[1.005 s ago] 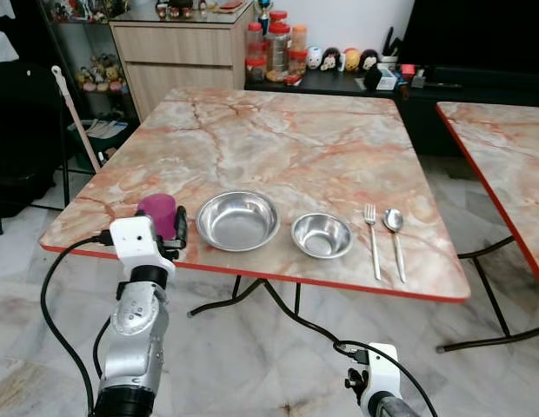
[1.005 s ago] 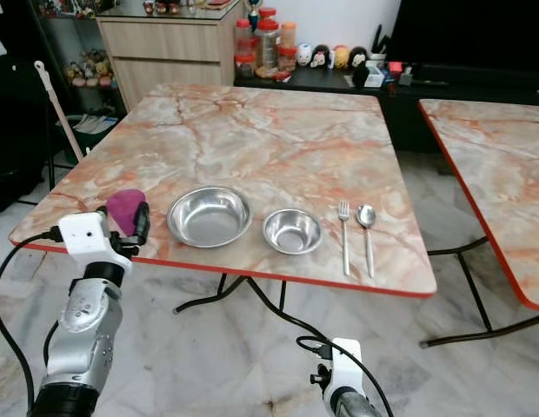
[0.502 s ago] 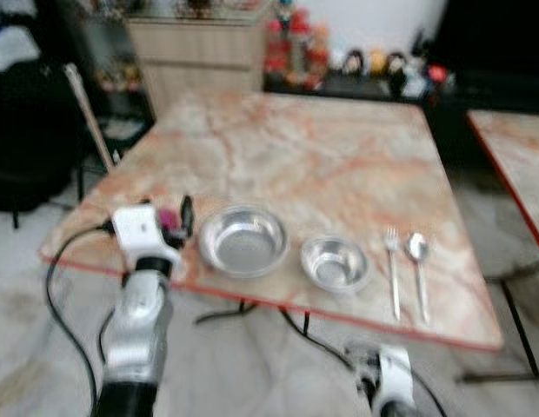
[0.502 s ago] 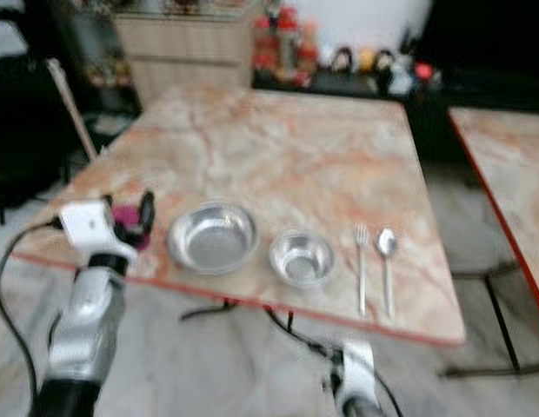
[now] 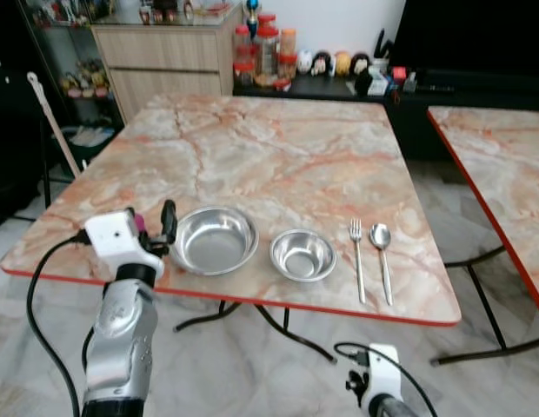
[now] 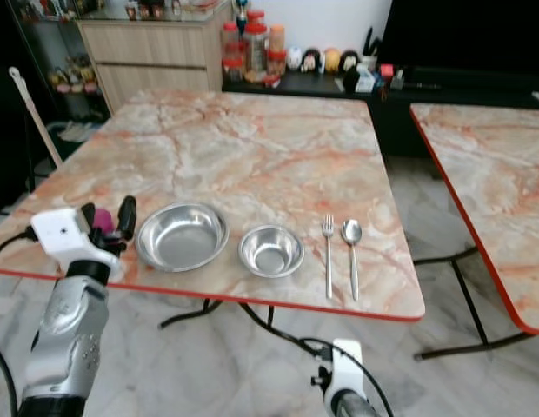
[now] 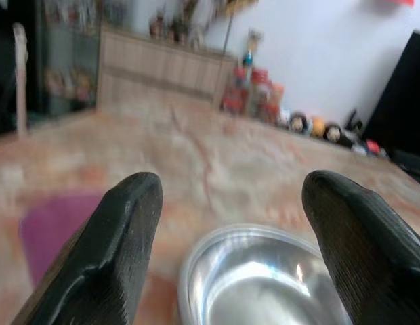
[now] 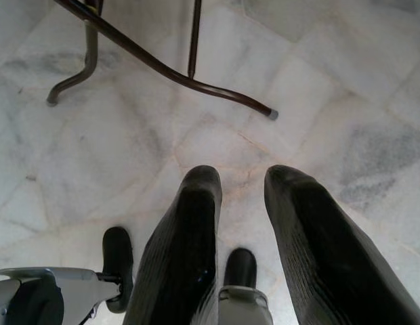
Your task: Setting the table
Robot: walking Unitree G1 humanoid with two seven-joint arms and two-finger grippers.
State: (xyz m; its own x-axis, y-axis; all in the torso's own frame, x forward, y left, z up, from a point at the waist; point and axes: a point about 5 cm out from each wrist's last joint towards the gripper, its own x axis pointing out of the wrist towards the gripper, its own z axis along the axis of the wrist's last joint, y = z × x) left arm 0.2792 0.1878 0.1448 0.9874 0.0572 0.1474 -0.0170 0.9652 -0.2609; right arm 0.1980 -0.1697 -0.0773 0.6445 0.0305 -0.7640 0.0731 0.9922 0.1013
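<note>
Left gripper [image 7: 227,250] has its black fingers spread wide, nothing between them, at the table's near left edge. Its wrist cam catches the purple plastic cup [image 7: 51,230] beside the big round steel bowl [image 5: 214,239]; from the head it's mostly behind the wrist. Small steel bowl [image 5: 302,254], fork [image 5: 357,258] and spoon [image 5: 382,258] line up rightward on the marble-pattern table [image 5: 278,148], while the right gripper [image 8: 240,254] hangs over the floor, fingers slightly apart.

Bright even daylight, left wrist view blurred

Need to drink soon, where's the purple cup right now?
The purple cup stands on the table's near left edge, left of the big bowl, partly behind the left gripper.
</note>
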